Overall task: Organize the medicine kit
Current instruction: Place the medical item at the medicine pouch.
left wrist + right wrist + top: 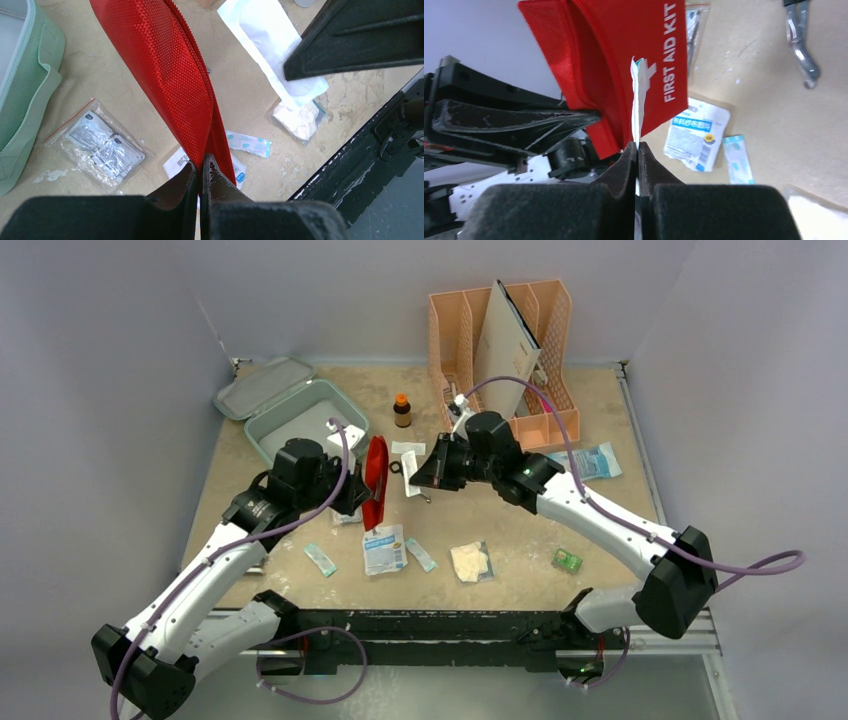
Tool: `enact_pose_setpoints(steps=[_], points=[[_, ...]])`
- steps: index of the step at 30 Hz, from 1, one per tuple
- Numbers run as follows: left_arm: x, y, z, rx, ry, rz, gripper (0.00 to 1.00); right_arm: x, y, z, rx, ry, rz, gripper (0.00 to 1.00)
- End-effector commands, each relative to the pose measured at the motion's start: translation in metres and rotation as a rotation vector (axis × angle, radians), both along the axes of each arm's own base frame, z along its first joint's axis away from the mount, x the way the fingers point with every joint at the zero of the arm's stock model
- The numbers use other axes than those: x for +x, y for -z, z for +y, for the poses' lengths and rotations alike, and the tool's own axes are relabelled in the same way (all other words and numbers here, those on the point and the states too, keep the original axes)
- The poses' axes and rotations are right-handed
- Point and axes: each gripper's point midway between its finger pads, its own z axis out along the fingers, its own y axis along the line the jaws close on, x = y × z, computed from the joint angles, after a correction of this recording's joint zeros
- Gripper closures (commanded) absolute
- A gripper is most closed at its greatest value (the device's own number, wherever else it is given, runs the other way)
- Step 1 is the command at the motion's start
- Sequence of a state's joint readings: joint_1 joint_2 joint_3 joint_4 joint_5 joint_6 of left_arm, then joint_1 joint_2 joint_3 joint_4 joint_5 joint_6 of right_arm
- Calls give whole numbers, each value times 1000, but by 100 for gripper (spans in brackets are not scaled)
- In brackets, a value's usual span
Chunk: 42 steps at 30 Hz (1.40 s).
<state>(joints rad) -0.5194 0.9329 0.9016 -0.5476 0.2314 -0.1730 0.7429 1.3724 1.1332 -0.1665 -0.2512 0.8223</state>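
Along the near edge of the surface (520,538), from 7 to 5 o'clock, lie two slim teal-printed strips (320,558), one white packet with a blue label (384,548) whose large print is in Chinese, one clear bag of pale wadding (470,562) and one small green packet (567,560). At the centre the left tool (201,172) is clamped on the edge of the red pouch (624,45), which stands upright; white letters on it read "FIRST AID KIT". Just beside it, toward 3 o'clock, the right tool (638,150) is pinched tight on one thin white packet (265,40); whether that packet touches the pouch cannot be told. One blue-and-white packet (592,461) lies farther out at 3 o'clock. Beyond, one brown bottle with an orange cap (402,410) stands at 12. The medicine kit (262,390), mint-green, sits at 10 o'clock with its lid open; its contents cannot be made out. At 1 o'clock one peach file organizer (545,428) holds one tilted pale folder (505,340).
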Motion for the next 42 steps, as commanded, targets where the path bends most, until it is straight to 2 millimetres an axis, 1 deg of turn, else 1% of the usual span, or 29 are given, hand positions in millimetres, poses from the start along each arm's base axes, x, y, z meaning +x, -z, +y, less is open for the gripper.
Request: enact_pose_setpoints(steps=[1, 5, 9, 17, 23, 28, 33, 36, 42], points=[[5, -18, -6, -37, 7, -44, 100, -8, -38, 25, 140, -20, 38, 100], [5, -18, -6, -36, 7, -42, 100, -19, -40, 38, 152, -45, 54, 100], [5, -17, -7, -38, 12, -39, 100, -24, -36, 45, 161, -45, 69, 100], [1, -21, -13, -62, 54, -41, 100, -23, -27, 56, 144, -37, 115, 100], [-2, -21, -18, -80, 80, -27, 100, -17, -19, 59, 103, 4, 132, 100], [-3, -22, -20, -91, 91, -24, 100, -17, -10, 60, 60, 34, 149, 100], [-3, -21, -21, -100, 78, -7, 100, -11, 2, 55, -32, 115, 120, 100], [-1, -20, -21, -106, 58, 4, 100, -9, 8, 55, -73, 127, 105, 100], [0, -19, -22, -110, 49, 18, 100, 1, 12, 45, -170, 184, 39, 100]])
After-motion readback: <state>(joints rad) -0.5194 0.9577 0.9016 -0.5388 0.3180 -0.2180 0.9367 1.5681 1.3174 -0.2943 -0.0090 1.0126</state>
